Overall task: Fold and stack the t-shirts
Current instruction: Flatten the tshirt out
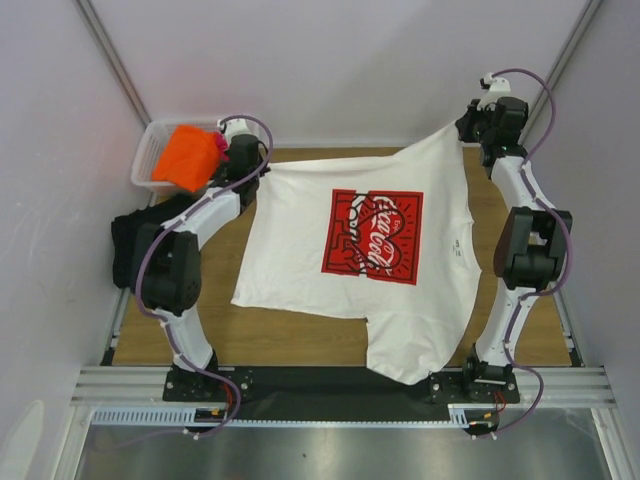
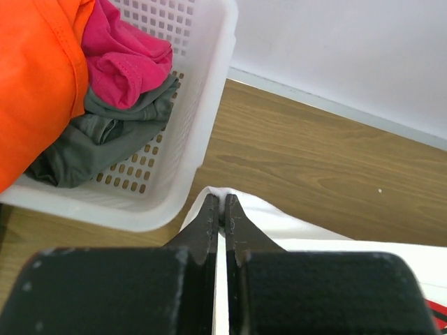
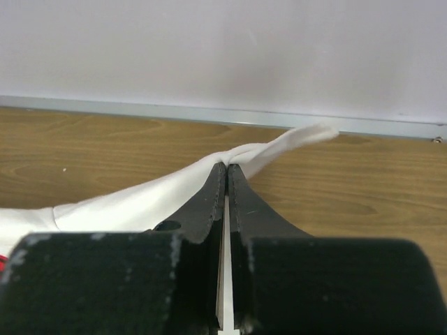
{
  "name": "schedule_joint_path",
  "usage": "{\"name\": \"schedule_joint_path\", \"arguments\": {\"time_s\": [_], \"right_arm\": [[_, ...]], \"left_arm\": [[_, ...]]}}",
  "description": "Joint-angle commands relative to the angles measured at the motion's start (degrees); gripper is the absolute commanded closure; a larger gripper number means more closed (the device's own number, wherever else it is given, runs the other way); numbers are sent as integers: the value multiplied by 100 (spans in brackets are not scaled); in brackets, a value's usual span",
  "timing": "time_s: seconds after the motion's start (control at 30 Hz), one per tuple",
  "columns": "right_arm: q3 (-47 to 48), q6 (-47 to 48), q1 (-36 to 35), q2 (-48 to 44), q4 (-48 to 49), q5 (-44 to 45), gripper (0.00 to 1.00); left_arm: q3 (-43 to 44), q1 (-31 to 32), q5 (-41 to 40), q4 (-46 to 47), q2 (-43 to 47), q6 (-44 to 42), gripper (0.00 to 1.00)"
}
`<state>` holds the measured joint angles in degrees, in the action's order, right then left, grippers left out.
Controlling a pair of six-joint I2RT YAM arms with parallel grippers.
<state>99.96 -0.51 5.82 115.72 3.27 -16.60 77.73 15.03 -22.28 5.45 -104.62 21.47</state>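
Clamping limp white t-shirt point(image 1: 300, 250): left pincer point(image 2: 218, 204), right pincer point(image 3: 227, 169).

left pincer point(image 2: 218, 204) and right pincer point(image 3: 227, 169) both clamped tight, outstretched

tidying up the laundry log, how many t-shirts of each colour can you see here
white t-shirt: 1
orange t-shirt: 1
pink t-shirt: 1
grey t-shirt: 1
black t-shirt: 1
total: 5
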Motion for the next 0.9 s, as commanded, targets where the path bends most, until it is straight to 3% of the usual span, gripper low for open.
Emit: {"name": "schedule_joint_path", "arguments": {"time_s": [0.0,0.3,0.5,0.87], "right_arm": [[576,-63,-20,379,104,-71,100],[1394,34,-99,1057,-221,-27,100],[1368,34,-108,1023,-300,-71,100],[165,34,-117,109,-274,-71,100]], "left_arm": [[453,-131,74,333,-356,-11,100],[1604,-404,725,202,-1403,-266,100],[1982,-492,971,35,-1737,-469,100],[1667,-615,1744,52,-1623,-996,99]]}}
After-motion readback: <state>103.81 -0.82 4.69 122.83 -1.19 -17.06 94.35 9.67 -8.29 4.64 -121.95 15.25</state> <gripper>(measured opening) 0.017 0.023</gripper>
